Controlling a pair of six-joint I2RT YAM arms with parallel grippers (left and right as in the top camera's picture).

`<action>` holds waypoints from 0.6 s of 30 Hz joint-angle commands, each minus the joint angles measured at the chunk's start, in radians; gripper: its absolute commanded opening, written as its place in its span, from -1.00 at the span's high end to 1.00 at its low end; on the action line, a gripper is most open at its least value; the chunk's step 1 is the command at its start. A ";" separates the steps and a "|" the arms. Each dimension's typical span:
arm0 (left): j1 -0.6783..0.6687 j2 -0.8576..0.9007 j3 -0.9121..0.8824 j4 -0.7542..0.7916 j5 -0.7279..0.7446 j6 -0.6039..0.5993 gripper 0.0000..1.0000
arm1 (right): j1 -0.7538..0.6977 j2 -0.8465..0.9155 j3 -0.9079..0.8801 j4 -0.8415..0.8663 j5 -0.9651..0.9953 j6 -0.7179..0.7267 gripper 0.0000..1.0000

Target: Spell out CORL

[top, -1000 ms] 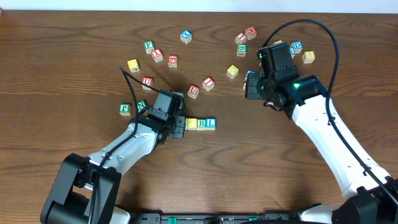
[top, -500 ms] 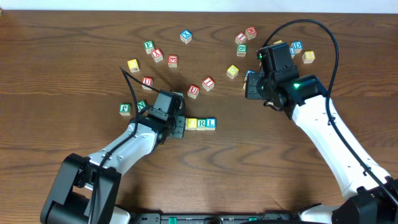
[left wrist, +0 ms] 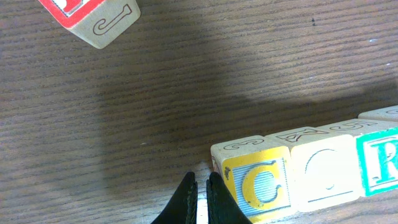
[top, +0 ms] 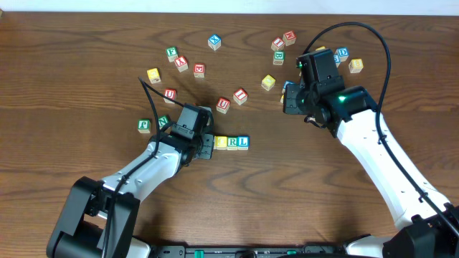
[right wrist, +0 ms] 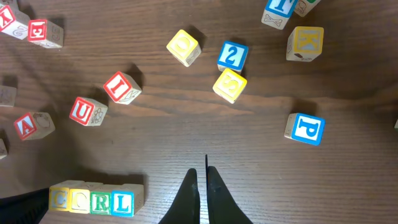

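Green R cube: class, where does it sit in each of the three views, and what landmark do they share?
Overhead: green R cube, centre, in the short row.
Left wrist: green R cube, cut off at the right edge.
Right wrist: green R cube, bottom left, in the row.
Landmark: the yellow O cube touching it.

Cube row point(top: 232, 142) beside left end effector point(top: 209, 144), loose cubes point(top: 214, 41) scattered beyond

White arm links point(top: 380, 154), black joints point(top: 188, 123), looping cables point(top: 355, 24), green light point(top: 343, 98), pointed black right claw point(right wrist: 200, 183).
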 commanded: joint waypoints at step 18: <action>0.063 -0.049 -0.016 -0.043 -0.050 -0.023 0.85 | 0.000 -0.023 0.012 -0.015 0.024 -0.002 0.98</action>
